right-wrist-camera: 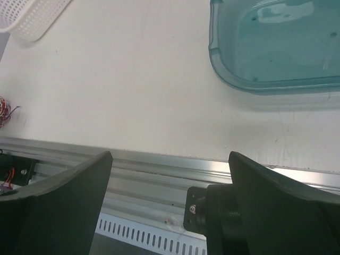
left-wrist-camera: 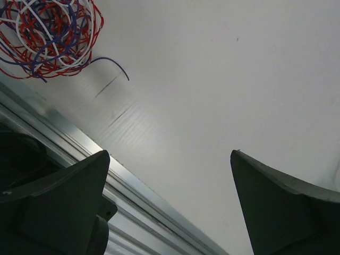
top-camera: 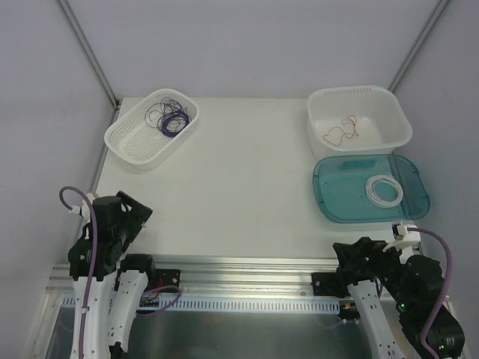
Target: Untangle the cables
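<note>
Gaping left claw [left-wrist-camera: 169, 155], tangled cables [left-wrist-camera: 48, 37] nearby, right claw [right-wrist-camera: 170, 155] gaping

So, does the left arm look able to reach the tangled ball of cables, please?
Probably yes: the tangled cables lie on the table close ahead of the open left gripper, with nothing between them.

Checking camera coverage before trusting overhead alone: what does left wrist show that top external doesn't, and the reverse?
Left wrist only: a tangled ball of red, white and purple cables lying on the table near the aluminium rail; the overhead view does not show it.
Top external only: purple cables in the white basket, a red cable in the white tub, a white coil in the teal tray.
Both: the table, the rail and the left gripper, open and empty.
</note>
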You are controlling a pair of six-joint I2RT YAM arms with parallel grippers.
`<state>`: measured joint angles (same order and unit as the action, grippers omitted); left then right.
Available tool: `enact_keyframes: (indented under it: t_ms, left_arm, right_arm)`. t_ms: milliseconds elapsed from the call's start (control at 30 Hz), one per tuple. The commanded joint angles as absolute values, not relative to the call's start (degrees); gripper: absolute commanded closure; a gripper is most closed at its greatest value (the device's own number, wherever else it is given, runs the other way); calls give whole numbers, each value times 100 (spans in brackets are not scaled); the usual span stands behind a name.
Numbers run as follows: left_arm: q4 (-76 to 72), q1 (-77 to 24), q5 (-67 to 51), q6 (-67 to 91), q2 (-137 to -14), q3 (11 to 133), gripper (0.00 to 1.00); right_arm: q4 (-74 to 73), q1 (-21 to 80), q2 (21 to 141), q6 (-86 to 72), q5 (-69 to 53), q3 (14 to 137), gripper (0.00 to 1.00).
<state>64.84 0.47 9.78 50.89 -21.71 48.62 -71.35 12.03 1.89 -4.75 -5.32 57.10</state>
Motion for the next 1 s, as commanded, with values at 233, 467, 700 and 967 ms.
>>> enact_keyframes:
  t_ms: [233, 467, 700, 967]
  left_arm:
    - [5283, 132, 2706, 5976, -3611, 3859, 1]
    - [4396, 1255, 2444, 5529, -5034, 4051, 1]
    - [3789, 2355, 1899, 5045, -6098, 4131, 1]
    - [3314, 2927, 1461, 4650, -7574, 3885, 1]
  right_arm:
    - [-6495, 1248, 676, -167, -1511, 5300, 3]
    - [-6372, 1371, 826, 123, -1424, 5265, 3]
    - [-6293, 1415, 949, 184, -1327, 5229, 3]
    - [-6232, 1424, 1160, 246, -1353, 5229, 3]
